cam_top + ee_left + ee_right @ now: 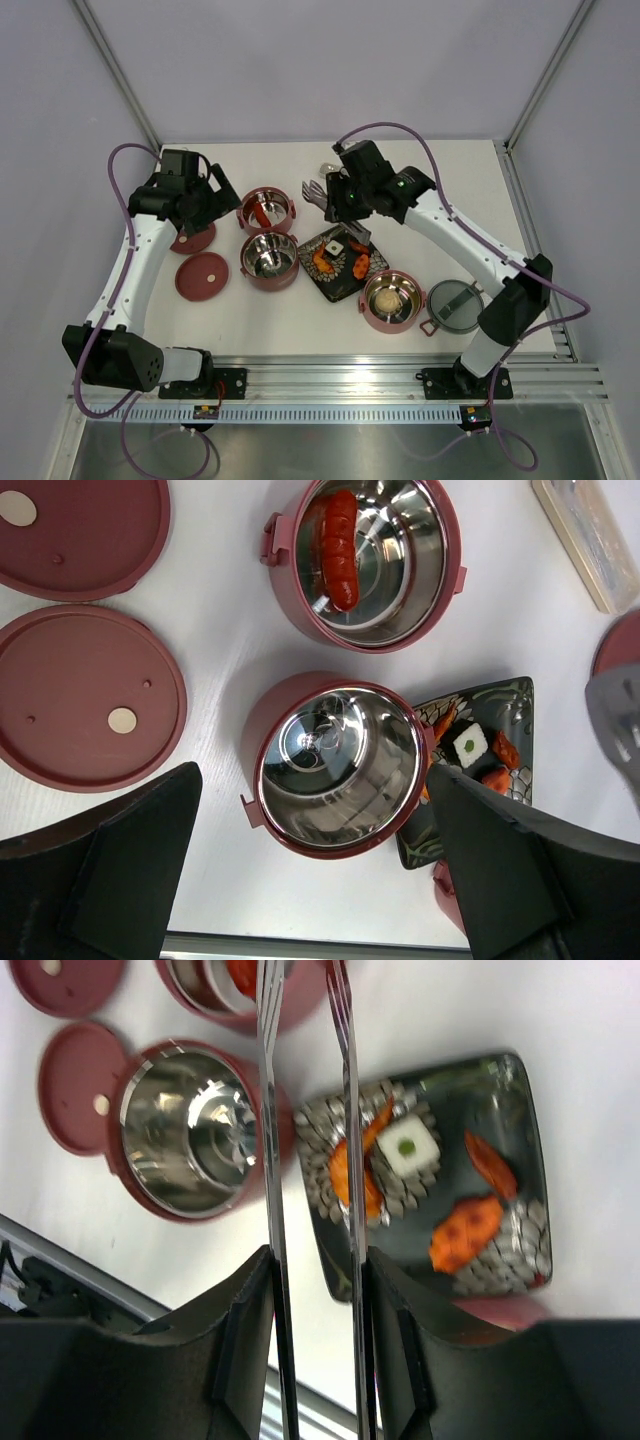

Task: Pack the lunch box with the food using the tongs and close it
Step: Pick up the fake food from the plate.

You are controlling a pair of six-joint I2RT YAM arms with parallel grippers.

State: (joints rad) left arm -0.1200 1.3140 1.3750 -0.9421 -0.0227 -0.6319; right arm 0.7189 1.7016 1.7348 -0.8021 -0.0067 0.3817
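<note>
My right gripper (318, 1260) is shut on the tongs (270, 1110), one finger pressing each silvery arm. The arms reach out over the black flowered plate (520, 1110), one crossing an orange chunk (338, 1165). More orange food (465, 1232) and a red piece (490, 1163) lie on the plate. My left gripper (312, 780) hangs open above an empty lunch box bowl (335, 765). A second bowl (440, 580) holds a red stick (340, 550). A third bowl (392, 298) holds a beige ball. Its grey handled lid (455, 305) lies beside it.
Two dark-red disc lids (85, 695) (80, 530) lie left of the bowls. A white square (408, 1147) sits on the plate. A translucent oblong case (590, 540) lies behind the plate. The table's near rail (330, 378) runs along the front.
</note>
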